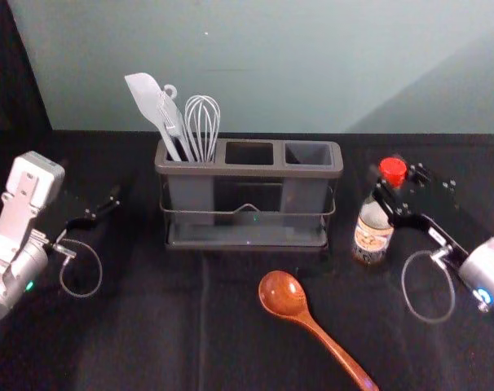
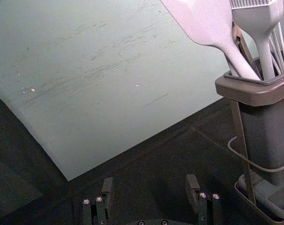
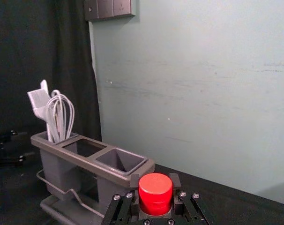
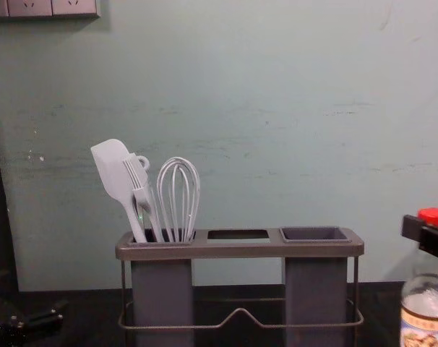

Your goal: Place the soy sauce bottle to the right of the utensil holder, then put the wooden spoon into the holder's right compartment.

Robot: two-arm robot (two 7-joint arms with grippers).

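My right gripper (image 1: 387,199) is shut on the neck of the soy sauce bottle (image 1: 372,232), just right of the utensil holder (image 1: 251,169). In the right wrist view, the fingers of the right gripper (image 3: 155,194) flank the red cap (image 3: 155,190). The bottle (image 4: 426,307) looks upright in the chest view; whether its base touches the table I cannot tell. The wooden spoon (image 1: 286,296) lies in front of the holder, bowl toward it. The holder's right compartment (image 1: 308,154) is empty. Left of the holder is my left gripper (image 1: 112,205); the left gripper (image 2: 150,190) is open and holds nothing.
A white spatula (image 1: 152,102), a brush and a whisk (image 1: 202,122) stand in the holder's left compartment. Behind the dark table (image 1: 149,326) rises a pale wall (image 1: 271,65). Thin cable loops hang at both wrists.
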